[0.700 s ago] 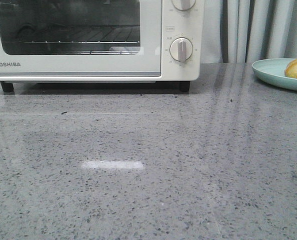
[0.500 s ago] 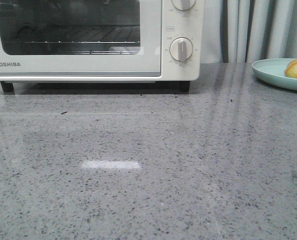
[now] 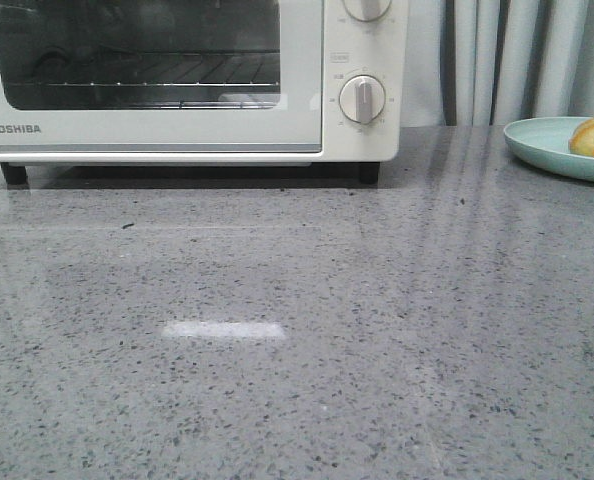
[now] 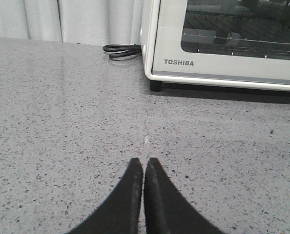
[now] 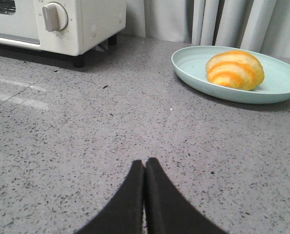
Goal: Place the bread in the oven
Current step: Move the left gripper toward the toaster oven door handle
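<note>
Far left, behind the oven's corner: a coiled black cable (image 4: 121,50) lies on the desk (image 3: 297,330) by the curtain (image 4: 62,20). Left pincer (image 4: 143,168) hangs low over bare grey speckled desk, fingers pressed together tip to tip, nothing between them, well short of the oven.

Oven (image 3: 192,80) stands at the back left of the desk, off-white, TOSHIBA on the door's lower left. Door shut, dark glass window, wire rack (image 3: 177,82) visible inside. Two round white dials on its right panel; the lower dial (image 3: 362,99) points straight up, the upper one is cut off by the frame edge. Black feet on the desk.

Middle: open desk, a bright light reflection on it.

Right pincer (image 5: 144,170) also low over the desk, fingers closed against each other, holding nothing, apart from the plate.

Far right: round pale green plate (image 5: 194,68) on the desk, well apart from the oven. Bread (image 5: 235,69) sits on the plate, orange with yellow stripes, glossy. In the front view only its edge shows at the frame border.
</note>
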### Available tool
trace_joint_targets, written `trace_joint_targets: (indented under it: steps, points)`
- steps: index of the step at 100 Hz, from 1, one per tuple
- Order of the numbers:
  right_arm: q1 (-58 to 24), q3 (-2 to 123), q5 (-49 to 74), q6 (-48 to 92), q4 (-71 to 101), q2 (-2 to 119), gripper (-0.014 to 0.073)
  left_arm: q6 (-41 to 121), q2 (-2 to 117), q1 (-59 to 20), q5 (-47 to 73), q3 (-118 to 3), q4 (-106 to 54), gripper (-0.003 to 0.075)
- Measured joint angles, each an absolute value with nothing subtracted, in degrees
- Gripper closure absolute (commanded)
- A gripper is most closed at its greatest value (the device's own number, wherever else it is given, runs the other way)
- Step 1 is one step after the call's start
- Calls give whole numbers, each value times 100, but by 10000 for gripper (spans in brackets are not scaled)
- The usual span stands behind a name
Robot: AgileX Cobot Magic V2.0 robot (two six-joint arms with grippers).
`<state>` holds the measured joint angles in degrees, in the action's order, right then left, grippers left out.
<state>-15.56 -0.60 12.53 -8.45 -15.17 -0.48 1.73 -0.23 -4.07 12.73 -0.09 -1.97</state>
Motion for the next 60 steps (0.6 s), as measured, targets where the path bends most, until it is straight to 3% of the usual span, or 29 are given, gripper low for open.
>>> trace_joint_targets:
  steps: [41,60]
  points:
    - [-1556,-60,204,-856,-1368,-48,652,173,-23,-407,1273,-9,-212,741]
    - [-1556,-60,-216,-881,-908,-48,651,173,-23,-407,881,-9,-1148,741]
